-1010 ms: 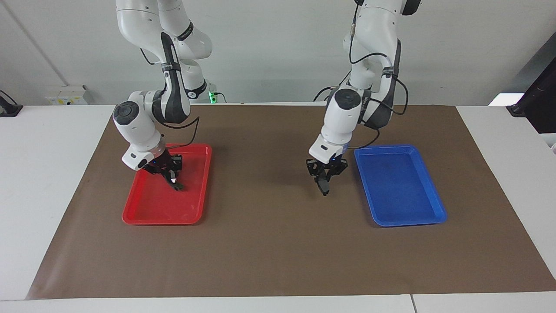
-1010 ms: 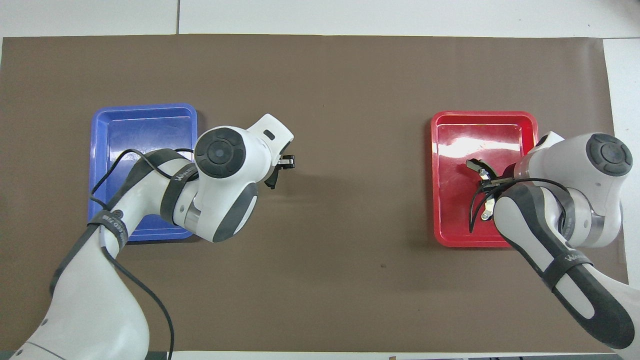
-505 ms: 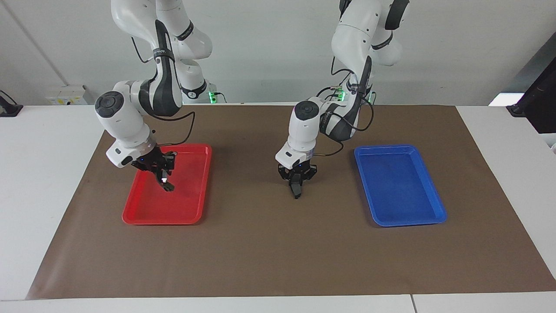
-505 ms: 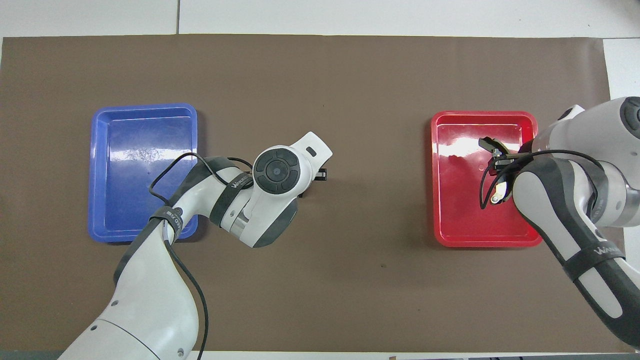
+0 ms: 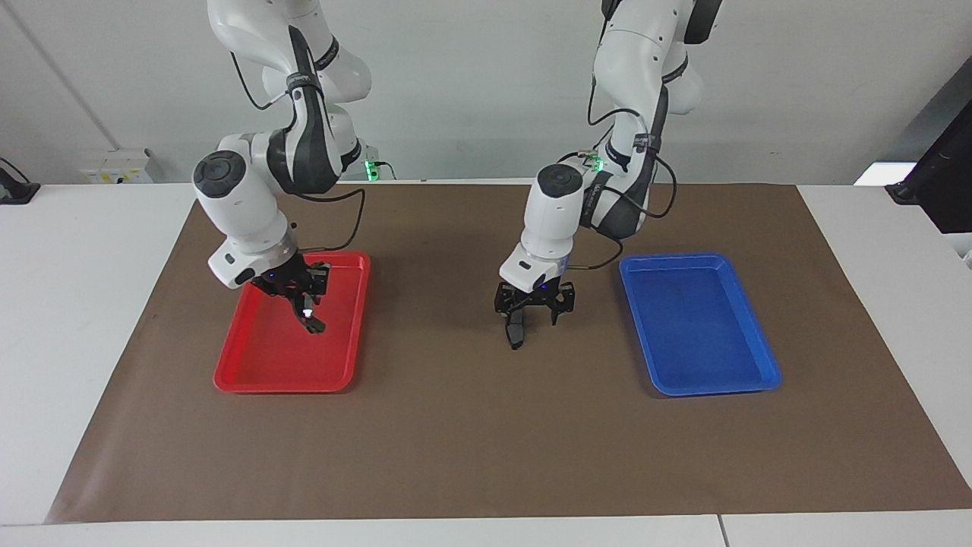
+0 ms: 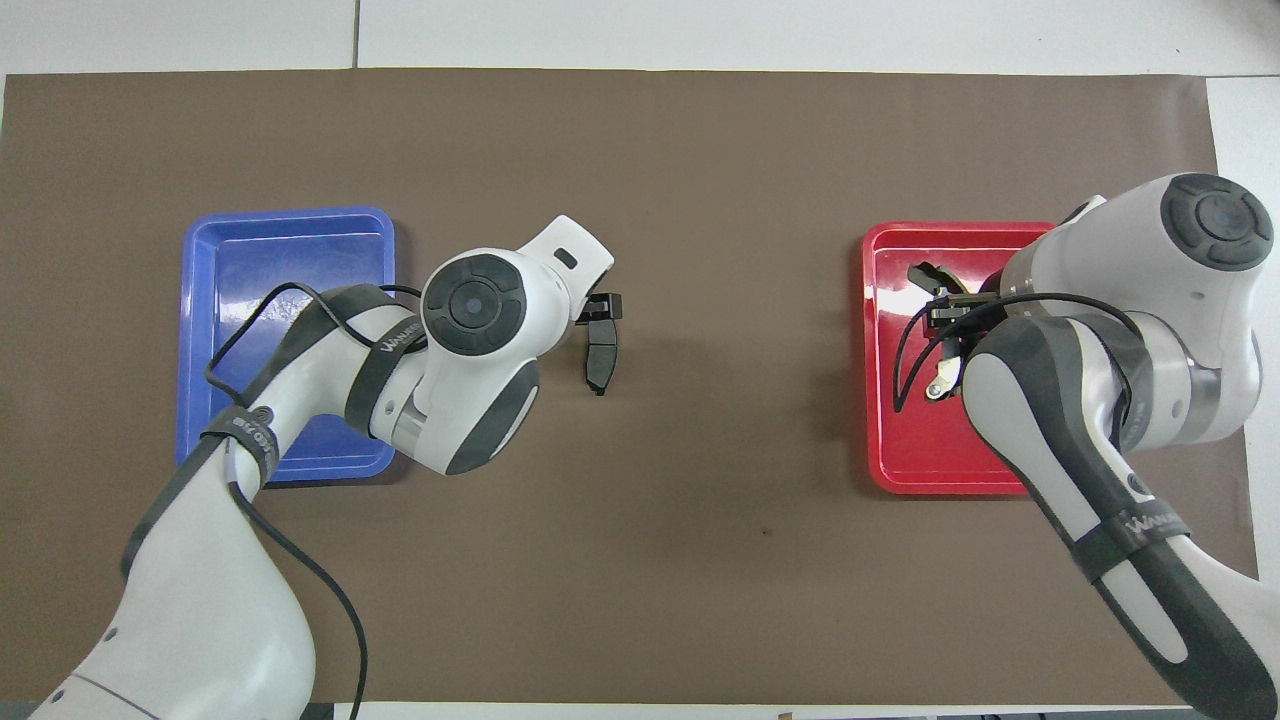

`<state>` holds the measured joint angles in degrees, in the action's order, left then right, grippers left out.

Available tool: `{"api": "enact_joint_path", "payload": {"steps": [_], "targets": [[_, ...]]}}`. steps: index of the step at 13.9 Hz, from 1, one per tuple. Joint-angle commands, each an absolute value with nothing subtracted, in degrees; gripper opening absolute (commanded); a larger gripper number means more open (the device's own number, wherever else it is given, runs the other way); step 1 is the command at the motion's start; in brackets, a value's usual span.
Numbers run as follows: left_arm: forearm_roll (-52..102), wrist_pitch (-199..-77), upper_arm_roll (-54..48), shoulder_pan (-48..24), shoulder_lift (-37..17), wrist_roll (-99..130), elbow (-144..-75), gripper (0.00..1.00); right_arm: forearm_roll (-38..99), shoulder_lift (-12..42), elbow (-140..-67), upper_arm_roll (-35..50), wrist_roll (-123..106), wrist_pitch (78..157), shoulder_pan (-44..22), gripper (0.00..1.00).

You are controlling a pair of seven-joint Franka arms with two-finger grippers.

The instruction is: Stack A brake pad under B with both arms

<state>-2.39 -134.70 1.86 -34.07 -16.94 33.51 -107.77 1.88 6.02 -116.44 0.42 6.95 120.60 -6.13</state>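
Observation:
My left gripper [image 5: 519,313] is open and empty above the brown mat, between the two trays and closer to the blue one. The gripper [image 6: 600,310] also shows in the overhead view. My right gripper [image 5: 302,301] is shut on B [image 5: 313,325], the long curved black piece with silver patches. It holds B tilted over the red tray [image 5: 228,378], and B's lower end is well clear of the tray floor. In the overhead view the right gripper [image 6: 946,318] grips B [image 6: 918,272] near its middle.
The blue tray [image 5: 714,390] lies empty toward the left arm's end of the brown mat [image 5: 471,441]. The red tray [image 6: 872,420] lies toward the right arm's end. Bare mat lies between the trays and farther from the robots.
My left gripper opened fully and moved a little way beside the blue tray. My right gripper swung B about over the red tray, lifted it and is still moving it.

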Motion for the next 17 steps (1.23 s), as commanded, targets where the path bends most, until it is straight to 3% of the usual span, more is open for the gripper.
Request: {"api": "enact_joint_path", "payload": {"steps": [1,5,8,13,17], "targets": [[-3.34,-126.41,1.76,-28.32,-9.86,27.72,-110.13,1.00,0.97,7.64,-113.30,0.62,12.37,119.62,-9.74,0.00],[-3.34,-117.71,2.19,-18.74,-3.71,23.47,-109.43,1.00,1.05,10.81,-108.47,0.62,17.40,118.48,-15.46,0.00],[-3.25,-110.68,2.37,-11.89,-0.80,14.80,-105.31,1.00,0.88,17.99,-99.53,0.62,23.71,115.59,-21.25,0.00],[0.43,-94.42,2.46,-2.39,-1.49,-0.86,-91.78,1.00,0.79,27.57,-88.79,0.62,34.16,115.66,-28.20,0.00],[0.27,-87.47,2.46,-1.14,-3.33,-2.90,-85.88,1.00,0.79,30.75,-87.28,0.62,39.97,120.39,-31.37,0.00]]}}
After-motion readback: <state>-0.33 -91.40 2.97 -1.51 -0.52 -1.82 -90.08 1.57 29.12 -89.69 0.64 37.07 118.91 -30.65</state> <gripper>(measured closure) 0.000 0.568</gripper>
